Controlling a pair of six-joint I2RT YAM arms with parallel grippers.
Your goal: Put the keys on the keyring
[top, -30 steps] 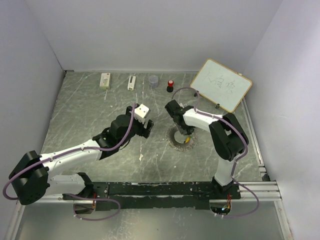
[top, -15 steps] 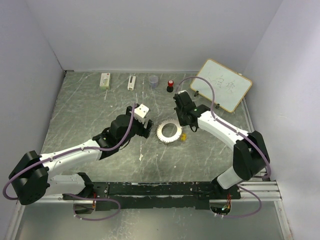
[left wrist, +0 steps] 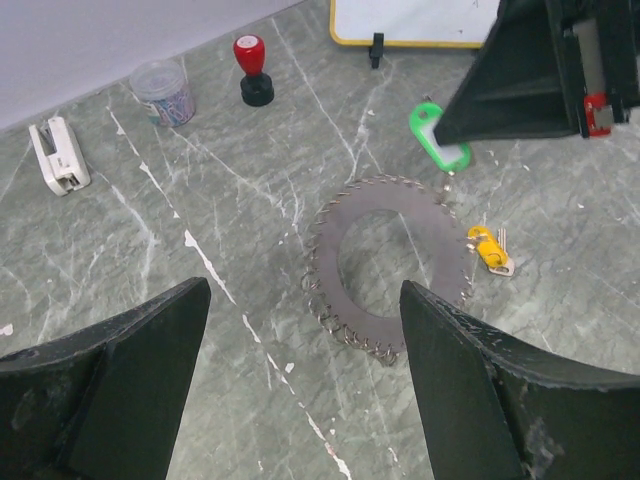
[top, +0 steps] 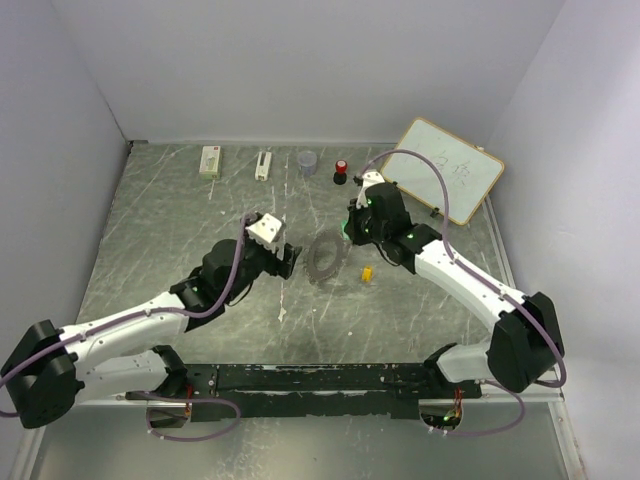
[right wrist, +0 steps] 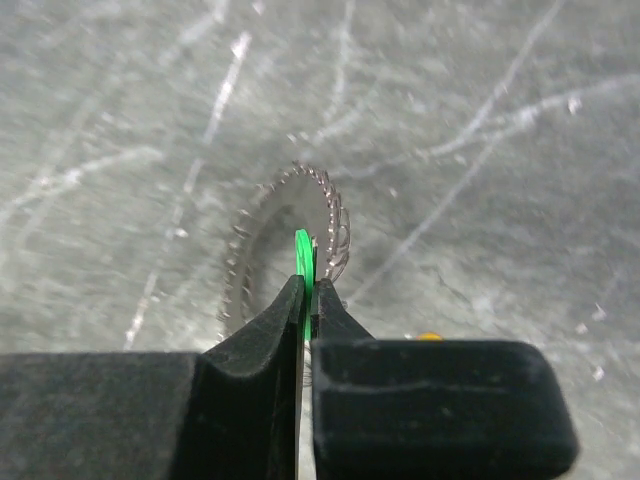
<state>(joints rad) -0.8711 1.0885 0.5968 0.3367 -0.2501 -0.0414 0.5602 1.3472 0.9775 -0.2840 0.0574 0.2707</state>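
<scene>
The right gripper [right wrist: 308, 292] is pinching the small bright green plastic key [right wrist: 303, 250] edge-on, just over the rim of the large thin metal keyring [left wrist: 390, 265], which is hanging in the air above the grey marbled table [left wrist: 230, 200]. The tiny yellow-orange key [left wrist: 487, 248] is lying on the table below. The left gripper [left wrist: 303, 300] is hovering nearby, jaws spread wide and empty.
</scene>
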